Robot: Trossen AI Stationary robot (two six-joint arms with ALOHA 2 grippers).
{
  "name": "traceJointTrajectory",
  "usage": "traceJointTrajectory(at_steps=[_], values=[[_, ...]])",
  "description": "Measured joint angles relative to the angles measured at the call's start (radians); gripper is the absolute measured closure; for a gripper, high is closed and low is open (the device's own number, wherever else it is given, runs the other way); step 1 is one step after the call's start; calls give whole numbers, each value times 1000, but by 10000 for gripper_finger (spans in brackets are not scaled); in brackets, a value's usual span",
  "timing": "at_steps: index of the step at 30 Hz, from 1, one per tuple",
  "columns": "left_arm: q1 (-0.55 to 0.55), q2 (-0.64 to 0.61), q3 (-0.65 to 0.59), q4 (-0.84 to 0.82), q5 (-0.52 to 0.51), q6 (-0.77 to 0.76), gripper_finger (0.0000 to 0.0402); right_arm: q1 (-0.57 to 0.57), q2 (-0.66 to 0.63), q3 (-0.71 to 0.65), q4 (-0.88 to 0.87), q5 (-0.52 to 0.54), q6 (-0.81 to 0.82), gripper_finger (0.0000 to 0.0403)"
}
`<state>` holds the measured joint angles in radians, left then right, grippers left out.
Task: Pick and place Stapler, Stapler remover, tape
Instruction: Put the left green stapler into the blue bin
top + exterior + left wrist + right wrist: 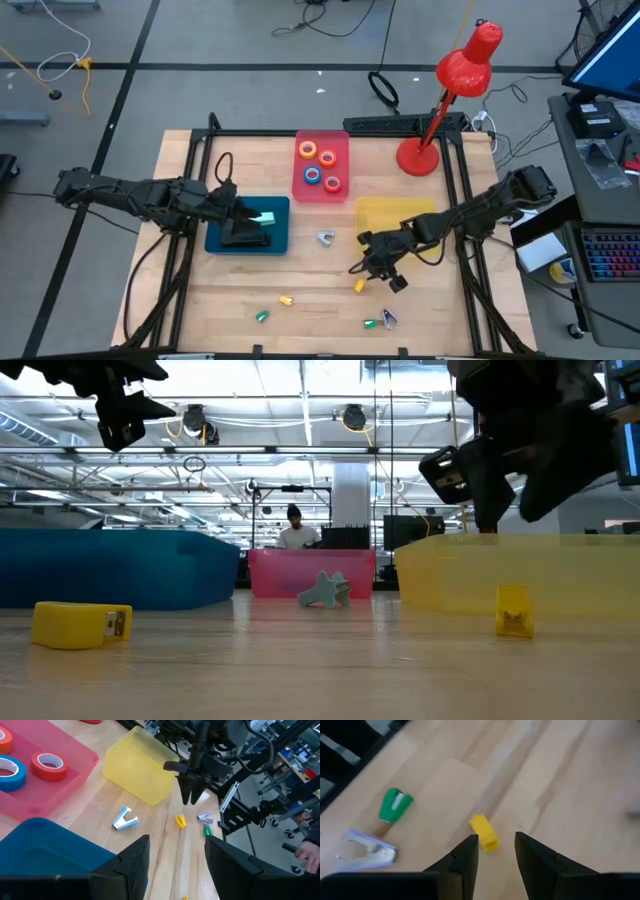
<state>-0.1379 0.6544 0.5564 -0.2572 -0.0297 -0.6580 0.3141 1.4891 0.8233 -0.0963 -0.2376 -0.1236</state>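
A small yellow stapler (485, 832) lies on the wood just ahead of my right gripper (496, 840), which hovers open above it (385, 268). My left gripper (175, 857) hangs open and empty over the teal tray (215, 240), where a mint-green item (264, 218) lies. A light blue staple remover (326, 238) lies between the trays. Blue (7, 770), red (49, 765) and orange (4, 737) tape rolls lie in the pink tray (342, 145). A green stapler (395, 804) and a lilac remover (367, 852) lie near the front edge.
An empty yellow tray (395, 215) stands right of centre, behind my right gripper. A red desk lamp (440, 110) stands at the far right corner. Another yellow stapler (286, 299) and a green one (262, 316) lie near the front edge. A person shows far behind the table.
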Motion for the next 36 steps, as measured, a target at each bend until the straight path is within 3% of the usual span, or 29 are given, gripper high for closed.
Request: traceJointTrajectory(at_steps=[7,12,17,27,36], values=[[-8,0,0,38,0,-24,213,15,-4,58,-9,7,5,279],[-95,37,0,247,1,17,213,52,-8,77,12,82,36,279],[-218,167,2,416,-7,2,213,80,-8,81,16,109,72,279],[-480,501,63,409,-32,-500,213,81,-8,81,9,106,190,280],[-640,716,339,-106,-49,-1036,213,81,-8,81,9,106,198,280]])
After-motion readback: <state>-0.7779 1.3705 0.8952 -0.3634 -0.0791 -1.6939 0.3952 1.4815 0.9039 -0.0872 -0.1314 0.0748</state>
